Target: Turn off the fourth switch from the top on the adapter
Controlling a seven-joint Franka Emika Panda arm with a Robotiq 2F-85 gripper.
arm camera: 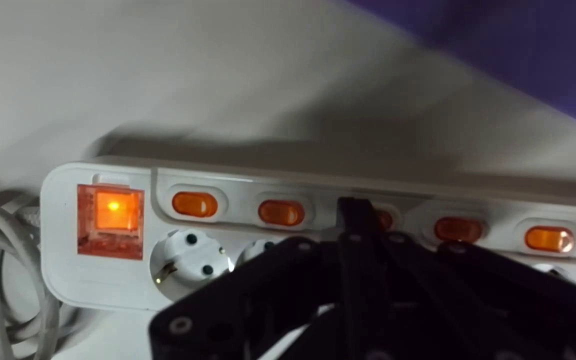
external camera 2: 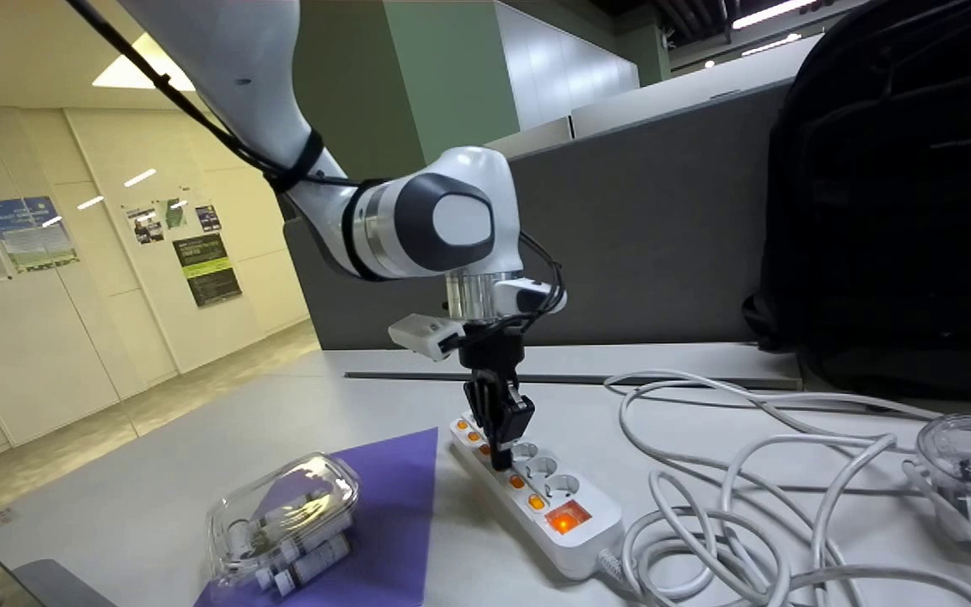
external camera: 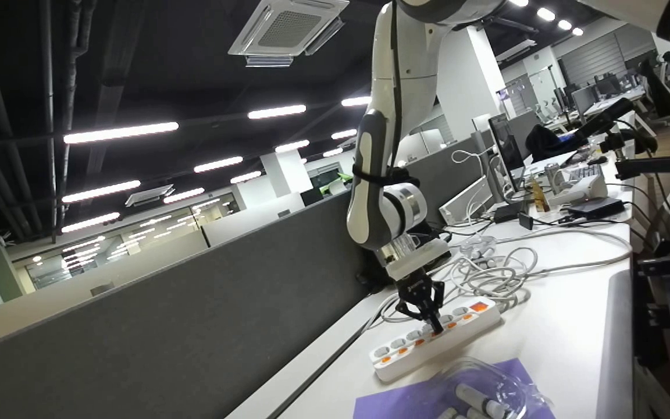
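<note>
Seven switches (arm camera: 281,212), six small ones and a large glowing switch (arm camera: 111,220), are lining the adapter (external camera: 432,344), which is lying just beneath our gripper (external camera 2: 501,459). Its fingers (arm camera: 354,215) are looking pressed together with nothing between them, forming one narrow black prod. We are standing that prod over the middle switch (arm camera: 385,220), hiding part of it, and we are reading this as the fourth, since the count is coming out the same from either end. Two small switches and the large one are sitting on the gripper's side toward the cord (external camera 2: 610,563), three small ones opposite. We are judging this to be the pressing step, but whether the tip is touching, and which way the switch is tilting, we are not managing to tell. For a clean flip, we are wanting a straight, gentle downward push on the raised half, not on the centre, where force would be going into the pivot. In the wrist view the tip is covering the half toward the cord; if the other half is standing higher, we are needing a slight shift along the row first. We are minding the neighbours just beside the tip, because slipping could be flipping a wrong one, and a slanted shove could be sliding the adapter toward the purple sheet (external camera 2: 393,523).
</note>
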